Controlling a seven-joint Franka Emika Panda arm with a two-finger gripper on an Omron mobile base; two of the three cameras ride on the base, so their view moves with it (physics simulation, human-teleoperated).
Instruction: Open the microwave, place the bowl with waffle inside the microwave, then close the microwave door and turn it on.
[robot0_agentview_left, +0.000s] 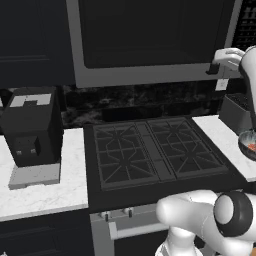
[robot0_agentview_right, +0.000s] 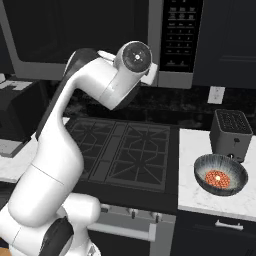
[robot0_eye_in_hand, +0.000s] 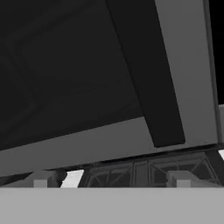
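Pincer (robot0_eye_in_hand: 111, 180) fingers are standing apart, empty, and we are facing the microwave door (robot0_eye_in_hand: 87, 87)'s upright handle (robot0_eye_in_hand: 146, 74).

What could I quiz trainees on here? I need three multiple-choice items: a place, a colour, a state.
1. Where is the bowl?
A. on the stove
B. on the counter in front of the toaster
C. inside the microwave

2. What colour is the food in the bowl?
A. green
B. white
C. orange-red

3. The microwave door is:
A. shut
B. wide open
C. removed

Answers:
1 B: it sits on the white counter, before the toaster.
2 C: orange-red centre.
3 A: the dark glass lies flush in the microwave frame; the claw is by the handle.
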